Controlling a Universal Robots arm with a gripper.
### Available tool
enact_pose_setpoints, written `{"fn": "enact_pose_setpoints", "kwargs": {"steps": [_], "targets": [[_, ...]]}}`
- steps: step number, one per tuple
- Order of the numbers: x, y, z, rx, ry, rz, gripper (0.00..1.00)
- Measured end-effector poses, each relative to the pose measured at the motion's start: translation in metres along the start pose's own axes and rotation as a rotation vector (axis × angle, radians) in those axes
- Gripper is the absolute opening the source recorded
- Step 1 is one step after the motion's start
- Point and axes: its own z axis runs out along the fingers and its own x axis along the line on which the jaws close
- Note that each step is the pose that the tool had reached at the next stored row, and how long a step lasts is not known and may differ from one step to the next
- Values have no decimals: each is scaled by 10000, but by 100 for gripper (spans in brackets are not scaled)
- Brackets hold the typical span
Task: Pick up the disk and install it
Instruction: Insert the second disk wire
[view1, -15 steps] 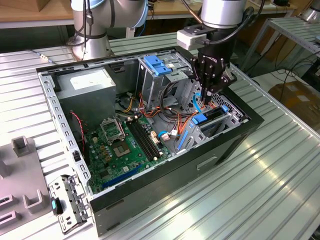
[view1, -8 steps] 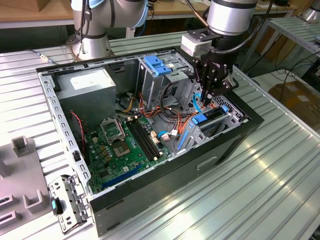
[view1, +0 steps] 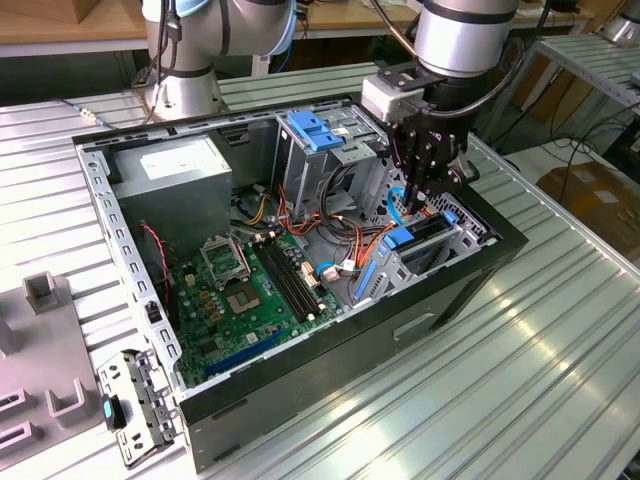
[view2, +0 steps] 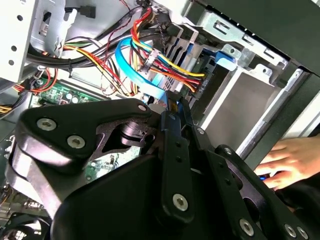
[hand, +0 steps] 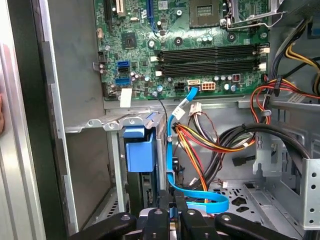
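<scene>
The disk (view1: 428, 232) sits on edge in the drive cage at the exterior view's right end of the open computer case (view1: 330, 350), its blue rail (view1: 398, 238) toward the motherboard. In the first wrist view the disk's dark end (hand: 145, 192) shows below a blue tab (hand: 137, 155). My gripper (view1: 416, 196) hangs inside the case just beside the cage, its fingers pressed together on the end of a flat blue data cable (hand: 172, 150). In the second wrist view the gripper (view2: 172, 105) pinches where that blue cable (view2: 131, 60) ends.
Bundles of red, yellow and orange wires (hand: 210, 142) lie beside the cage. The motherboard (view1: 245, 290) covers the case floor, with the grey power supply (view1: 180, 180) and a blue latch (view1: 315, 130) behind. A person's hand (view2: 290, 157) rests outside the case wall.
</scene>
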Motion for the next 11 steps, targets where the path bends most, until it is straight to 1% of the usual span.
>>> {"fn": "enact_pose_setpoints", "kwargs": {"steps": [1, 2, 3, 4, 9, 11], "targets": [[28, 2, 3, 36, -23, 6, 16], [42, 3, 4, 44, -36, 8, 16], [94, 16, 9, 61, -99, 22, 16], [116, 22, 11, 65, -126, 25, 16], [182, 22, 21, 106, -169, 35, 16], [186, 21, 21, 111, -171, 36, 16]]}}
